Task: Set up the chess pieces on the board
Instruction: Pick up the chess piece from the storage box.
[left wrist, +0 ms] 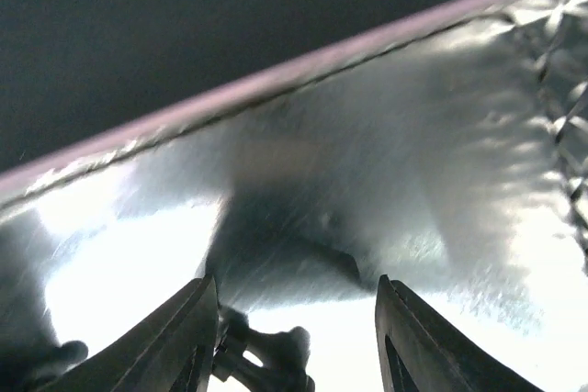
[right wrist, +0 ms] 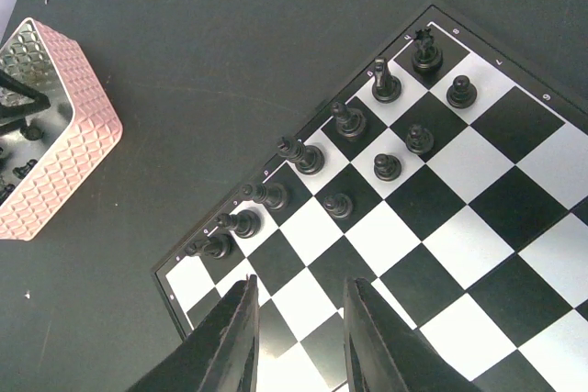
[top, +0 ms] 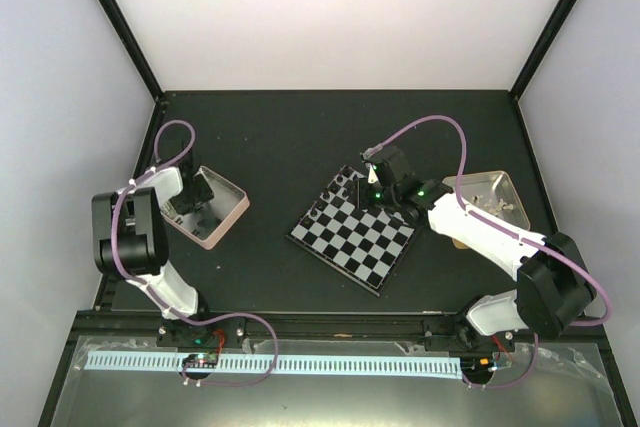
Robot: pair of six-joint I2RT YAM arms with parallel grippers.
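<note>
Board [right wrist: 441,254] is lying skewed on the counter [right wrist: 230,43], one corner pointing toward the arm bases, its near rows showing bare squares. Farther in, the left gripper [left wrist: 294,286] is sitting low inside the left tin [left wrist: 367,135], jaws wide. A black piece [left wrist: 262,355] is lying on its side on the tin floor between them, close to one finger and not clamped. The right gripper [right wrist: 300,286] is hovering above the board, jaws part open and holding nothing. Beyond it, seven black pieces [right wrist: 303,155] are standing along the board's far-left edge, with four pawns [right wrist: 387,166] in the next row; the corner square nearest that wrist camera is looking vacant. The right tin [top: 497,185] is sitting just past the board's right corner, pale pieces [top: 490,205] in it, too small to count. Risks, as I am judging them: the left jaws closing off-centre could be squirting the lying piece sideways or pinching it crooked, since it is rounded and off to one side. Glare off the tin floor is washing out that view. The right arm descending near the set row could be toppling neighbours, the men standing close together. A nudge could also be shifting the board, if it is loose.
</note>
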